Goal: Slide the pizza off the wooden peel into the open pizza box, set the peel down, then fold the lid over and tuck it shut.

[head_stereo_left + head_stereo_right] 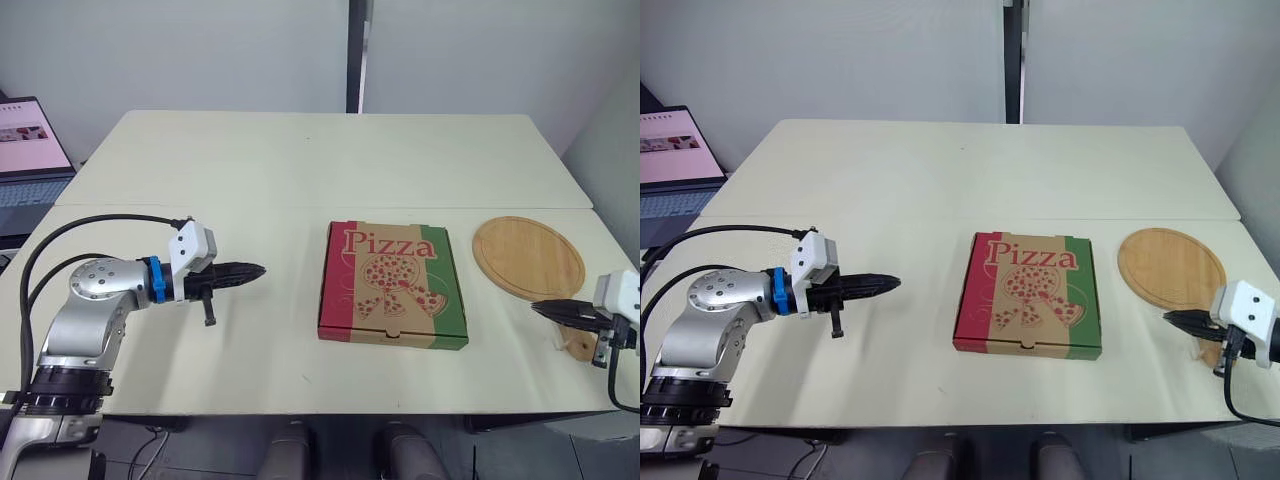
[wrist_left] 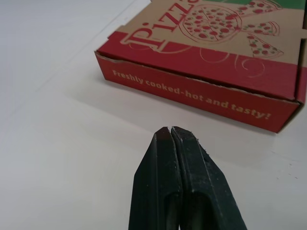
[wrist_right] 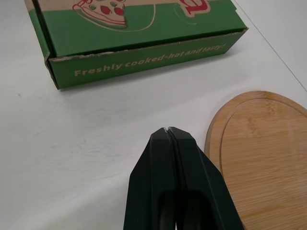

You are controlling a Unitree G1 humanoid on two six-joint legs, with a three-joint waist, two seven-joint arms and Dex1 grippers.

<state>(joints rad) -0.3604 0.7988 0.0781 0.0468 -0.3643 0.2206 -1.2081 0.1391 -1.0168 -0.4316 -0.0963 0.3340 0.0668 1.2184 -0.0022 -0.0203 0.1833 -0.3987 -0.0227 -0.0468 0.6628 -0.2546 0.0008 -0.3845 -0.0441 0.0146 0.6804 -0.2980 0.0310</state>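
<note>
Two closed, empty grippers flank everything that matters here. Largest first: the pale cream table (image 1: 250,160) carries it all. On it, straight ahead of both tools and between them, lies the square cardboard pizza box (image 1: 393,283). Its red side faces the left gripper (image 1: 255,270) and its green side faces the right gripper (image 1: 540,307). The lid is folded flat over the base. We cannot see the pizza, so we judge it to be inside. The left wrist view shows a thin seam along the red side wall, and we cannot tell whether the tuck is fully home.

Next in size, the round wooden peel (image 1: 528,256) lies bare on the table, off to one flank of the right gripper rather than ahead of it. Its long axis runs crosswise to the way that gripper points, with the handle end (image 1: 578,346) back near the wrist. The right arm is by far the nearer to it.

Smallest, the fingers: on each gripper the two black fingers are pressed together tip to tip with nothing between them.

We judge the task done or nearly so. If a last press on the lid is wanted, the box is about equally far from both tips, so either arm could reach in along its own pointing line.
</note>
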